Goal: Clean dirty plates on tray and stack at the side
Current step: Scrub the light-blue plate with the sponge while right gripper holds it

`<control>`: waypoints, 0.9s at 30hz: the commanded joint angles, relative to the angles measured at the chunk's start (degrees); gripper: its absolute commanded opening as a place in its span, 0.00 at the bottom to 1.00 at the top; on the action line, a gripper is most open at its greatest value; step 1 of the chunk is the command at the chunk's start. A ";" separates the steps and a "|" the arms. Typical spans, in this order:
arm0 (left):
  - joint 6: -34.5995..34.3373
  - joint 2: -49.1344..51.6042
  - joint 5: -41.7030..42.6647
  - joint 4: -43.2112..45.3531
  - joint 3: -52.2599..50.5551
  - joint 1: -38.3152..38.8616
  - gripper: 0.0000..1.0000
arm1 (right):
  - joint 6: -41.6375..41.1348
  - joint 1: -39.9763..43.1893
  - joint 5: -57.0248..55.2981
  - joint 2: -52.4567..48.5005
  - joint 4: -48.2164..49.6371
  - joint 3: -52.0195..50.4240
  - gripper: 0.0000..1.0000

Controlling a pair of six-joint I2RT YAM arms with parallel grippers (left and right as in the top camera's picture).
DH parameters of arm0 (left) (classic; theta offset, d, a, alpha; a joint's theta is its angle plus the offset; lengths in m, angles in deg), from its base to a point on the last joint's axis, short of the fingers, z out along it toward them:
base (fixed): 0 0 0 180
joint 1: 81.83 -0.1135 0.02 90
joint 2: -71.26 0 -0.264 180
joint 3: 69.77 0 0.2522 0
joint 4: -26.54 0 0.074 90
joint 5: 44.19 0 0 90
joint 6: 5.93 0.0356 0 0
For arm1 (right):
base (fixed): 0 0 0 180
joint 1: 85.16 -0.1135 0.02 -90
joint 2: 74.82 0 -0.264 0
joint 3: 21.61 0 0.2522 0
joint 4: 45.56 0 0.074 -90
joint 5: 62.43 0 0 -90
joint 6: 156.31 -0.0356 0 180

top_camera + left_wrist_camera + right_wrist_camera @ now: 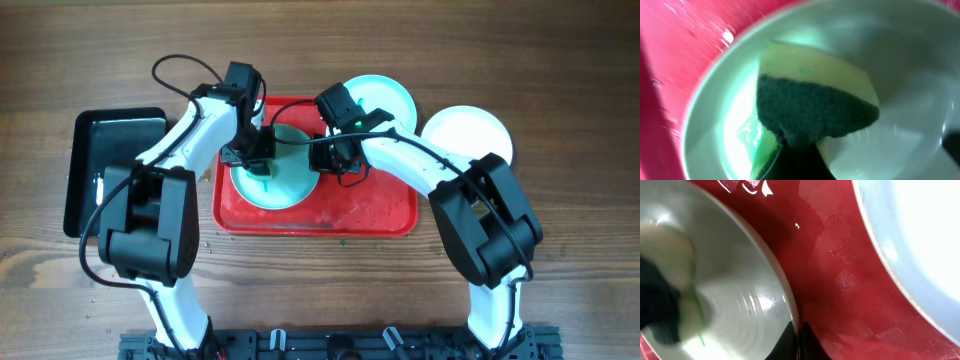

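Plate [290, 190]: on tray [370, 210] at 9 o'clock, seemingly mid-scrub.
Left gripper [258, 158]: clamps sponge [815, 100].
Right gripper [338, 160]: pinches plate rim.
Unstacked: second plate [390, 95] at 1, white plate [470, 135] at 3.

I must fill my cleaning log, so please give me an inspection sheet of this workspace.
Surface: wooden table.
Job's things: red tray holds the aqua plate, sponge pressed on it; second aqua plate partly over the tray's far right corner; white plate on the table, right of the tray.
Clutter: black tray, left of the red tray.
Pincers: left pincer shut on the sponge; right pincer shut on the aqua plate's rim.
Cables: black cable loops off the left arm.
Surroundings: black rail at the near table edge.
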 commanded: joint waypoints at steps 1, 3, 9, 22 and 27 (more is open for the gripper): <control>14.60 2.12 16.87 -4.98 -0.87 1.75 0.04 | 0.68 -0.20 -0.50 -0.96 0.31 0.96 0.04; 17.14 2.12 18.43 -5.99 -0.87 1.97 0.04 | 0.85 -0.20 -0.50 -0.96 0.37 0.96 0.04; 10.64 2.12 11.08 4.02 -0.87 1.77 0.04 | 1.07 -0.20 -0.31 -0.96 0.44 0.96 0.04; -5.31 2.12 -12.79 -2.16 -0.87 1.68 0.04 | 1.27 -0.20 -0.31 -0.96 0.50 0.96 0.04; 22.77 2.12 24.50 -9.53 -0.87 1.75 0.04 | 1.27 -0.20 0.15 -0.96 0.74 0.96 0.04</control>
